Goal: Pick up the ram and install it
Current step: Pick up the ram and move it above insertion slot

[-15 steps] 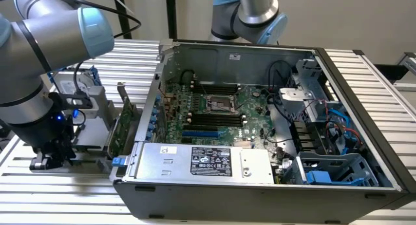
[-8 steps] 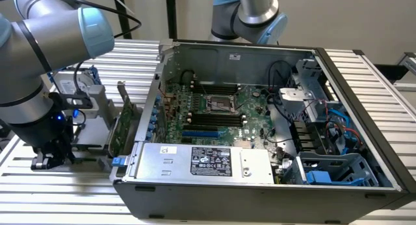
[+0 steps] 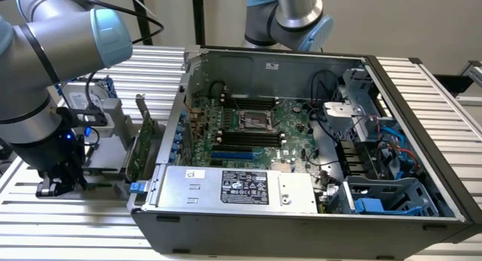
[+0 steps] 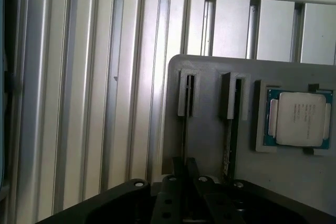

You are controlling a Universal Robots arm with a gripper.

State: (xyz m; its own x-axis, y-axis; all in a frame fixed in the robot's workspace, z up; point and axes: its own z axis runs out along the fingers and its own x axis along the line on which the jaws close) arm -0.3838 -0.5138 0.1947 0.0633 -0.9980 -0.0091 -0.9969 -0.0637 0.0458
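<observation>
Closest to the wrist camera is the gripper, lined up on the ram, which runs straight out from it as a thin edge. Whether the gripper is clamped on the stick or merely over it I cannot tell. The ram stands on edge in a slotted bracket of a grey holder tray, probably so that its long upper edge is offered to a grasp from above. A second stick stands the same way in its own bracket just beside the ram, which makes two sticks and two brackets. One processor lies flat in a recess on the far side of that second stick from the gripper. Ribbed aluminium table stretches away beyond the tray. In the exterior view the arm reaches down with the gripper low at the tray, so the ram is not yet installed. One expansion card stands upright between the gripper and the computer case. The case lies open side up, likely so the motherboard can be reached from above. Its dark memory slots look empty and lie well apart from the gripper.
</observation>
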